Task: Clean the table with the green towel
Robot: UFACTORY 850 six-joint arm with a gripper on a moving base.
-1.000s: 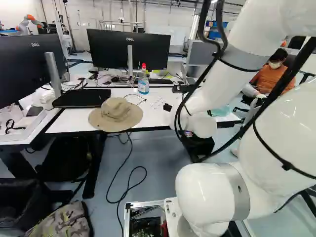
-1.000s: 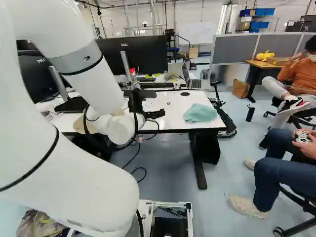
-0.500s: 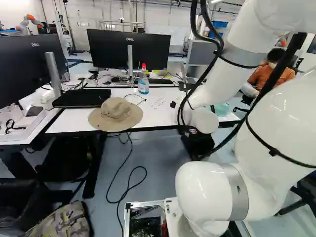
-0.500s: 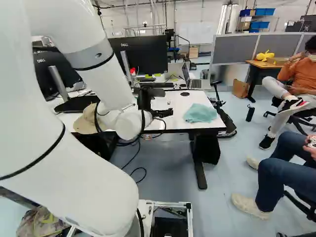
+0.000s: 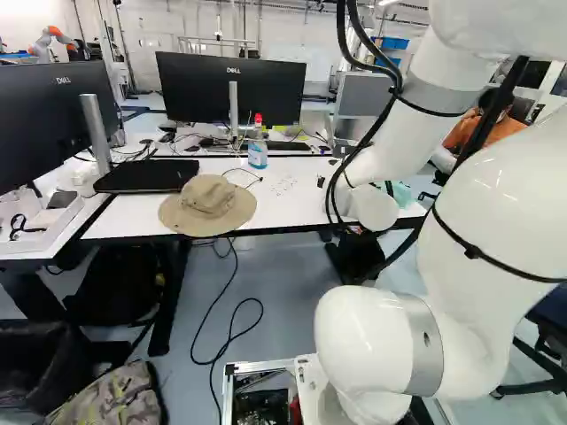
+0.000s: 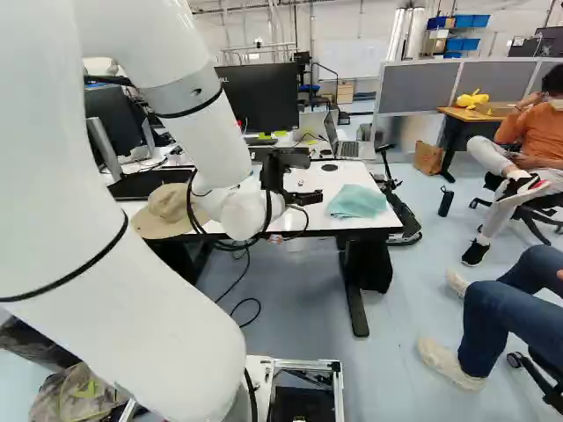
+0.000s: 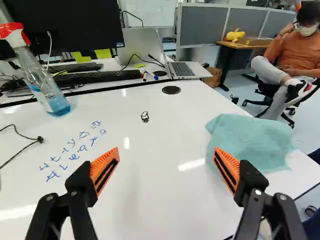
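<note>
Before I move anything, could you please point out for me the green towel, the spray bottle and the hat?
Green towel (image 7: 250, 142): wrist view, the middle of its cloth.
Spray bottle (image 7: 42, 81): wrist view, its body below the red head.
Hat (image 5: 209, 194): left base view, its crown.

The thick, glossy white arm (image 5: 483, 239) rises from its rounded lowest joint (image 5: 363, 341), bends at the top and slopes forward and down to a rounded white wrist (image 6: 246, 214). Grey bands ring its joints, and black cables (image 5: 395, 88) loop beside the forearm. The black two-fingered hand (image 6: 315, 178) reaches out beyond the wrist, its fingers spread wide, ribbed orange pads (image 7: 105, 167) slanting towards each other.
</note>
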